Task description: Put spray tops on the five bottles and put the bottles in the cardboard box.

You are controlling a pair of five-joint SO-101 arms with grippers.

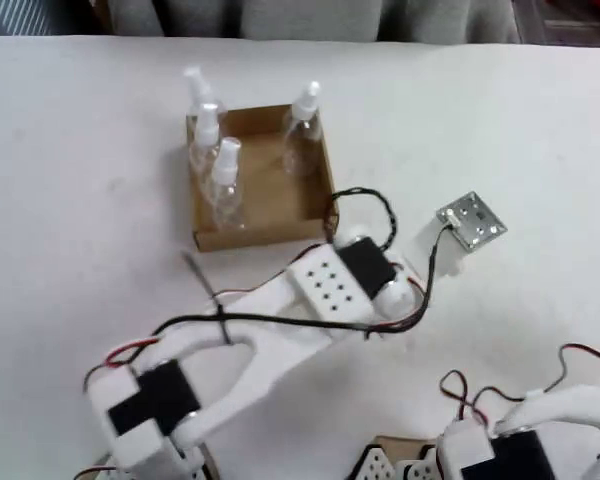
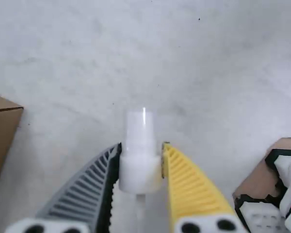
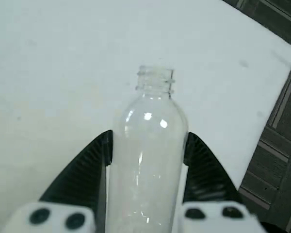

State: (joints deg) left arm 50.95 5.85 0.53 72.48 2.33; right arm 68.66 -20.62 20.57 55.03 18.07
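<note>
Clamped by the right gripper [image 3: 148, 135], the last bottle [image 3: 150, 170] is uncapped; the top [image 2: 140, 160], held by the left gripper [image 2: 141, 145], must be aligned.

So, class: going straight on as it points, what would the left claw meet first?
Probably the bare white tabletop: beyond the left claw and its white plastic spray top, nothing else lies ahead. The brown cardboard box sits aside.
</note>
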